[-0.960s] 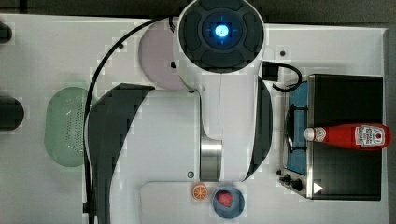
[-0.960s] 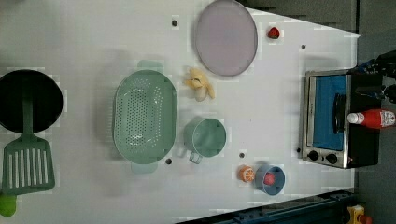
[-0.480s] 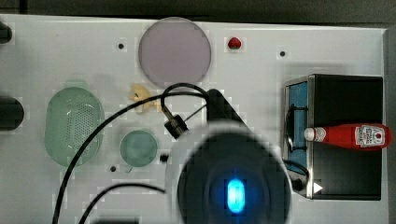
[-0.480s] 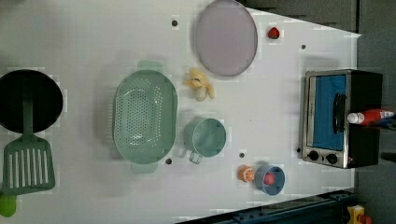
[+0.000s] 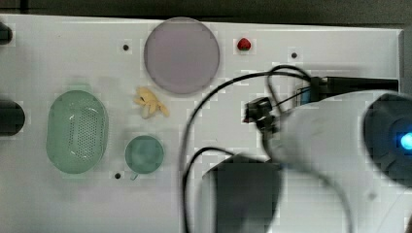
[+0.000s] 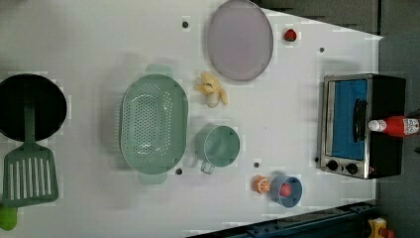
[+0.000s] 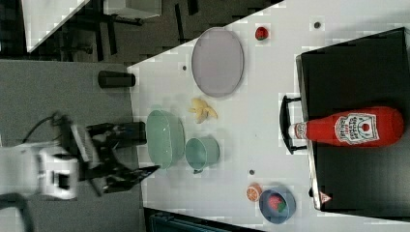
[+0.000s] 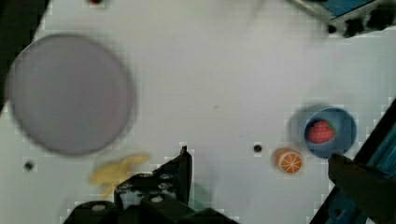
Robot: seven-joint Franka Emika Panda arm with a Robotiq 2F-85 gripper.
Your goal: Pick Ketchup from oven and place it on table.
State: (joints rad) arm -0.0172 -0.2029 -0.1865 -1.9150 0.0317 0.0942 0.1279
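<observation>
Red ketchup (image 7: 355,126) (white cap), atop oven (image 7: 358,77)

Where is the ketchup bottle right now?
The ketchup lies on its side on top of the oven, at the right view's right, its white cap pointing toward the door handle.

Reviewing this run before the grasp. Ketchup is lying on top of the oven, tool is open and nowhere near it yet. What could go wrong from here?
1. The ketchup lies on its side on the oven, its cap past the front edge over the door handle. A nudge could roll it off.
2. The bottle is round; a pinch off its centre line may let it slip or swing down.
3. The set-down space on the table has the orange slice and blue bowl nearby; the open tool could knock them.
</observation>
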